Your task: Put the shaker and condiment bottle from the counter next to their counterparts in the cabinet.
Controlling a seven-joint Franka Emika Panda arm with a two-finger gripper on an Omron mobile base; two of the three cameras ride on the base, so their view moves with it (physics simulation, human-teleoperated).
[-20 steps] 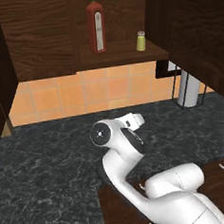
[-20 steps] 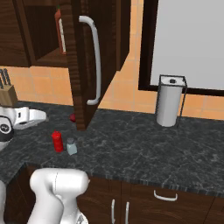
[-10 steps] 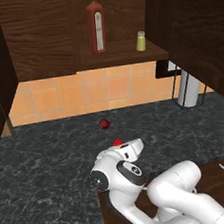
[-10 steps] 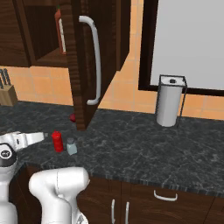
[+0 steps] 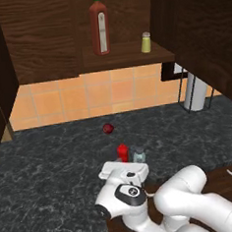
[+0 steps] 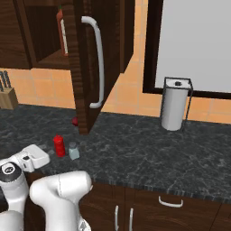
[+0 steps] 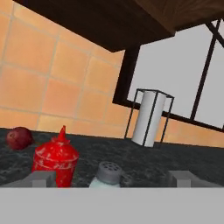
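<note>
The small red condiment bottle [image 5: 123, 152] and the pale shaker [image 5: 139, 155] stand side by side on the dark counter [image 5: 52, 162]. My gripper [image 5: 126, 164] is low at the counter's front, just short of them, pointing at them. In the hand view the gripper [image 7: 112, 179] is open, its fingertips [image 7: 41, 178] set wide; the shaker [image 7: 108, 174] is centred between them, the condiment bottle [image 7: 56, 161] left of it. From the right I see bottle [image 6: 58, 145], shaker [image 6: 74, 151] and gripper [image 6: 48, 153]. On the cabinet shelf [image 5: 128, 55] stand the tall red bottle [image 5: 99, 26] and the yellowish shaker [image 5: 145, 42].
A small dark-red round thing [image 5: 107, 128] lies behind the bottles. The open cabinet door [image 6: 85, 67] with its white handle [image 6: 97, 63] hangs over the counter. A paper towel holder [image 6: 173, 108] stands at the right, a knife block [image 6: 5, 94] at the far left.
The arm has folded down; the hand has dropped from above the counter to counter level right in front of the two small bottles. The jaws stayed open.
</note>
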